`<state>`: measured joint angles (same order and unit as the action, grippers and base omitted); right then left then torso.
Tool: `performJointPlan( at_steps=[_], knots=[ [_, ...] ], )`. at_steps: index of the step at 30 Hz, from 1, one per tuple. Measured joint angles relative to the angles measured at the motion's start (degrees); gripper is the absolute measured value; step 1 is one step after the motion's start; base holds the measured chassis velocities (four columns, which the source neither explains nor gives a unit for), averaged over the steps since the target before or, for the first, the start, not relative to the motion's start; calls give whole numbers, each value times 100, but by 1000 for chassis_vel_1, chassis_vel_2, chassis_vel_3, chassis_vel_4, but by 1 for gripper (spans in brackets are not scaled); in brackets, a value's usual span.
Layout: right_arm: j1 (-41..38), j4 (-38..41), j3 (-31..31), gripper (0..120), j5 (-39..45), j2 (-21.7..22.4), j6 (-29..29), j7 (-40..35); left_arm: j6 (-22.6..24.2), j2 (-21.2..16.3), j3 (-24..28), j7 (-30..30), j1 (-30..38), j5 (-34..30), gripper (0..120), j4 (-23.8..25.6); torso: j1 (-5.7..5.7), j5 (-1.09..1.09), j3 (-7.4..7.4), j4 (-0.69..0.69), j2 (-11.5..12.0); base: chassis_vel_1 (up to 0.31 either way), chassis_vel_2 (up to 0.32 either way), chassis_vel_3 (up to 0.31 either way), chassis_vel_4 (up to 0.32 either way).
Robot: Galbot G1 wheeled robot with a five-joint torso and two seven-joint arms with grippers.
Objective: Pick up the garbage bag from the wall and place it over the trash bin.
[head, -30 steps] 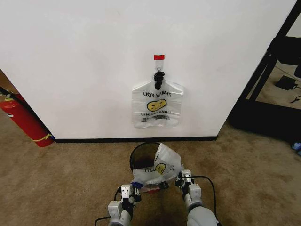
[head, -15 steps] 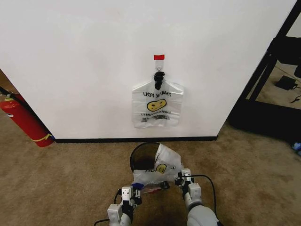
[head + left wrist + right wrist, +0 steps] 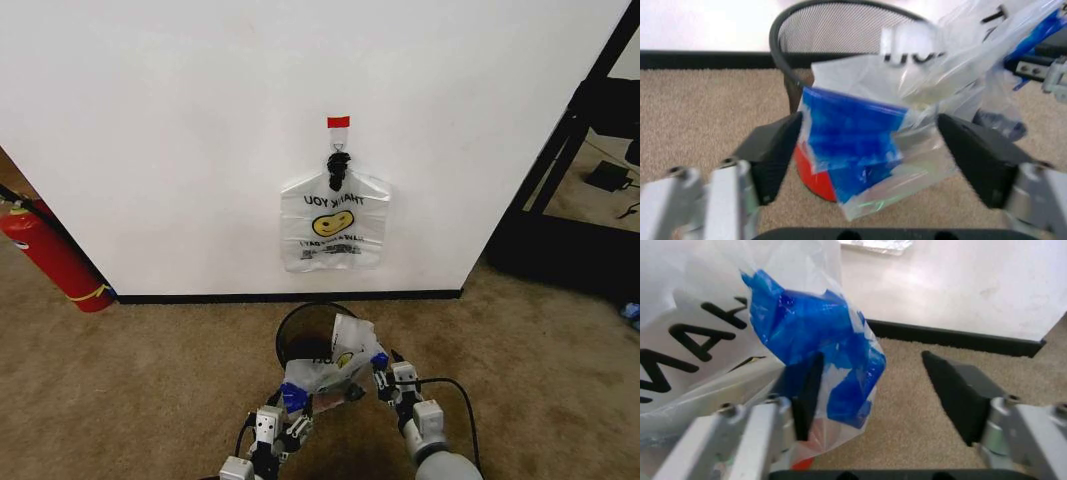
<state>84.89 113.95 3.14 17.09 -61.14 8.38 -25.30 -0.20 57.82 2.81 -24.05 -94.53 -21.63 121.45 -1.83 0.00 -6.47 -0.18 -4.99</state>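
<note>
Garbage bag (image 3: 330,370) is draped on near rim of trash bin (image 3: 300,330). Thin, soft, slippery film; best pinched at blue patches. Left gripper (image 3: 873,150) & right gripper (image 3: 873,385), just before bin, are spread wide, nothing clamped.

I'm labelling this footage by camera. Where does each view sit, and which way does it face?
Head view: high on the robot, looking down at the wall, trash bin and both grippers.
Left wrist view: behind the open left gripper, facing the garbage bag and bin.
Right wrist view: behind the open right gripper, facing the bag's blue patch.
All share the bag.
</note>
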Motion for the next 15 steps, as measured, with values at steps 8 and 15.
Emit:
performJointPlan(
  at_steps=[8,15],
  knots=[
    [307,363,182,88,-28,157,-83,-18,-106,-134,-123,37,-396,181,100,475,0,-2,0,3,0,0,0,0,0],
    [812,751,346,100,-188,285,-199,28,-142,-253,-267,46,-602,229,100,996,0,0,0,1,0,0,0,0,0]
  ],
)
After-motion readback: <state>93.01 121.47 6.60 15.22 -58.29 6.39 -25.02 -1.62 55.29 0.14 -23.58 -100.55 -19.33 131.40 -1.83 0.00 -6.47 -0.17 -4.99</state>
